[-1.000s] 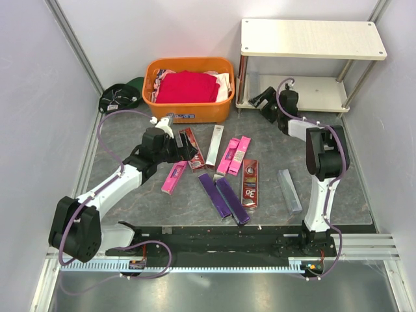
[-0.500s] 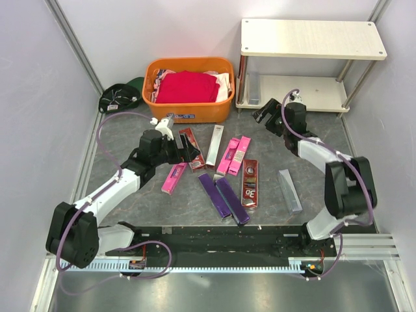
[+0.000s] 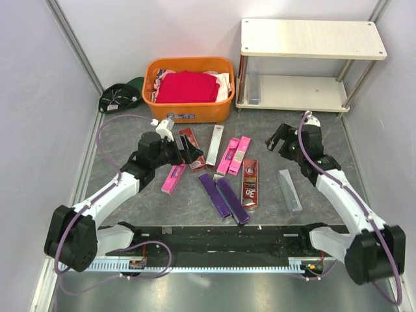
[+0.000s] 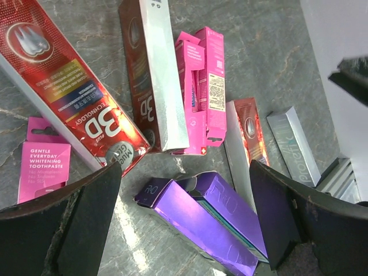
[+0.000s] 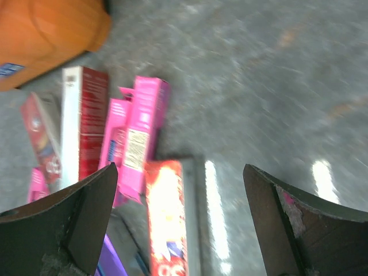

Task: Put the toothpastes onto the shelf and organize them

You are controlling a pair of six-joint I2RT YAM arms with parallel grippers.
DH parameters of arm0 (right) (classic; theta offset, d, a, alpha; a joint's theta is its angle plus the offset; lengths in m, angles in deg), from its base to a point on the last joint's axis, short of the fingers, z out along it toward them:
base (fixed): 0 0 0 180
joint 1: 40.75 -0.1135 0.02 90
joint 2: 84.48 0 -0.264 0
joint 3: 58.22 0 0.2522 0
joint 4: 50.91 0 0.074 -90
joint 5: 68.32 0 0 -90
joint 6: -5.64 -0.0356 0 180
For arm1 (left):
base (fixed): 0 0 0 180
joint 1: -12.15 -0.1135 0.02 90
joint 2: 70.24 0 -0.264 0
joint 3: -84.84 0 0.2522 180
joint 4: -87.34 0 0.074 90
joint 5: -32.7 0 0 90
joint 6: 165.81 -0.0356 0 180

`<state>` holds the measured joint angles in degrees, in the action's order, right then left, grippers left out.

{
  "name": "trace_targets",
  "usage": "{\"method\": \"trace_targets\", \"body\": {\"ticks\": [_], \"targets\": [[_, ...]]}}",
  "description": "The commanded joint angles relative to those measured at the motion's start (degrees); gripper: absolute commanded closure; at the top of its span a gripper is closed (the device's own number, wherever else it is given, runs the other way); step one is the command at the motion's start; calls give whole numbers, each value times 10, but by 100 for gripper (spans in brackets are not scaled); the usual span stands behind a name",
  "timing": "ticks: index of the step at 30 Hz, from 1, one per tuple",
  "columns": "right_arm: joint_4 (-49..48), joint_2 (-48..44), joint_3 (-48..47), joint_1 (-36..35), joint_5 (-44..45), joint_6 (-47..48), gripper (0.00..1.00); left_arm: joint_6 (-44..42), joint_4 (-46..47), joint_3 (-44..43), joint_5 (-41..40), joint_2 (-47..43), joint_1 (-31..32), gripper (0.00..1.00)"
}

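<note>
Hovering above toothpastes on the tabletop, both pairs of jaws are standing spread, empty; 1 grey box is lying on the shelf.

The toothpastes are pink, purple, red and silver; basket orange, shelf cream.

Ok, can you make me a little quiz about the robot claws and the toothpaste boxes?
1. True or false: the right claw is holding a box.
2. What lies in the basket? A) a red cloth B) a purple box C) a cup
3. How many boxes are on the shelf?

Key:
1. False. It is open and empty.
2. A.
3. One, a silver box on the lower board.
</note>
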<state>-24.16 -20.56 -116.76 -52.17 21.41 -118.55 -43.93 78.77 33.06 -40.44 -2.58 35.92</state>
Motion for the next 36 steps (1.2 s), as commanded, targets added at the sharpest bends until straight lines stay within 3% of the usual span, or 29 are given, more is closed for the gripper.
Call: {"method": "trace_targets", "body": {"ticks": [1,10,20,29,30,34,36], "targets": [[122,-69,13,-1,63,20,2,20,47,10,20,-8,2,1],[192,-91,73,-1,69,0,2,35,55,18,22,-17,2,0],[208,-18,69,-1,116,17,5,32,57,12,32,-24,3,0],[209,44,77,-40,101,11,12,28,53,0,35,-22,2,0],[209,54,78,-50,99,10,17,28,53,-1,35,-21,2,0],[208,81,87,-86,101,-6,19,28,54,-3,36,-19,3,0],[206,91,93,-104,104,-12,27,27,54,-6,37,-20,2,0]]}}
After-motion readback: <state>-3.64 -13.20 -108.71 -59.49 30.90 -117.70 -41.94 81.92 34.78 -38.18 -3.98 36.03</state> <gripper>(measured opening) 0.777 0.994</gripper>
